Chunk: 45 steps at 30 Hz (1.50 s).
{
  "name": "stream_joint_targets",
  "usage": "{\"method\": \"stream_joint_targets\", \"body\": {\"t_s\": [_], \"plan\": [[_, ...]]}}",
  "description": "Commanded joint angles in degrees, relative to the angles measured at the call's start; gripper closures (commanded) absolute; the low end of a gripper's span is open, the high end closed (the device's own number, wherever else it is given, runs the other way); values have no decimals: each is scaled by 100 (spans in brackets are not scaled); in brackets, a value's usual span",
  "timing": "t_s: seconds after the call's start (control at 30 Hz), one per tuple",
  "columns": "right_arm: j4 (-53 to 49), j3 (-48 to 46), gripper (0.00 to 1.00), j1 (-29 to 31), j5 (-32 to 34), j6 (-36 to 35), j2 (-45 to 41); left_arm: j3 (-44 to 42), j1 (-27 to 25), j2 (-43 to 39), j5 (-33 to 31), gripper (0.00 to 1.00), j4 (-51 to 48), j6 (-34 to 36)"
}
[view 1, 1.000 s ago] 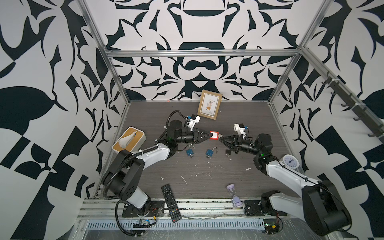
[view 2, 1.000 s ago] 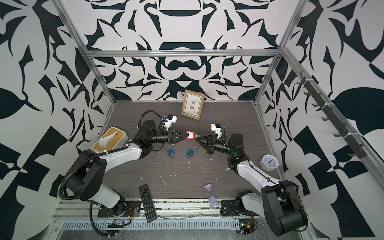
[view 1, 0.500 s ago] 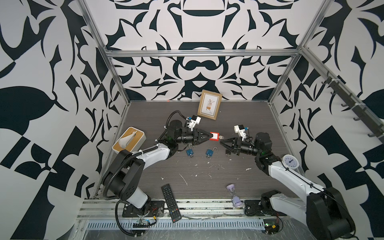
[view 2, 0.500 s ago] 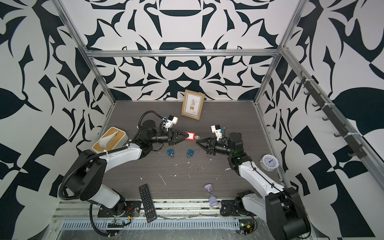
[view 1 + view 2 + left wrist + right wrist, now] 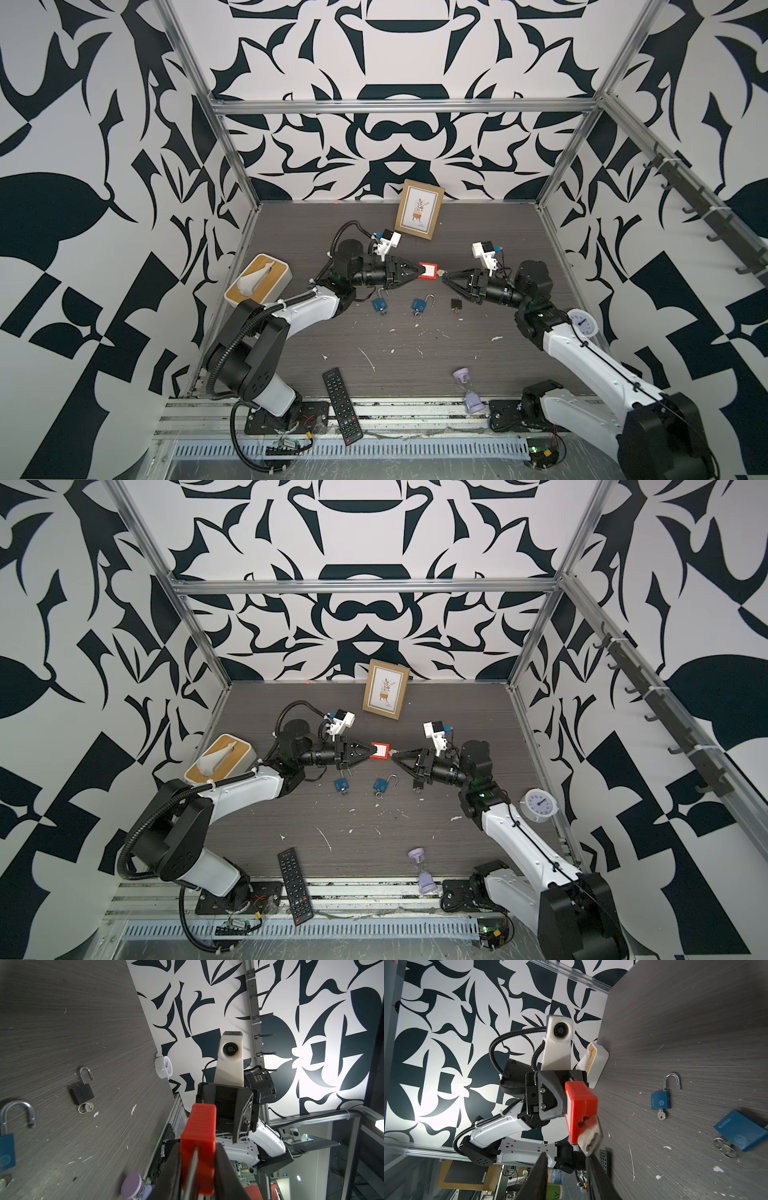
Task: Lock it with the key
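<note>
We note the left gripper (image 5: 419,272) clamped on the red padlock (image 5: 428,272), holding it clear of the bench (image 5: 415,353) with the keyhole end facing the right gripper (image 5: 445,279). The key (image 5: 589,1138) sits in that keyhole with its bow sticking out toward the right gripper. That gripper's jaws stand apart, one finger (image 5: 596,1174) just beside the bow and a clear gap to the other. A black padlock (image 5: 456,303) lies on the bench beneath the right gripper, shackle open.
</note>
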Motion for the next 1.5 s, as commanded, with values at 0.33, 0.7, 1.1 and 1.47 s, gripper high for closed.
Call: {"method": "stream_joint_targets", "body": {"t_s": [0.33,0.7,1.1,1.47], "plan": [[327,310,70,12,88,-33,362,50,29,-49,160,100,356,-76],[416,267,75,17,160,-148,431,68,31,-26,205,100,456,-146],[963,341,84,9,126,108,712,9,32,62,213,100,497,-120],[1325,166,98,-17,90,230,707,41,32,150,266,100,620,-180]]}}
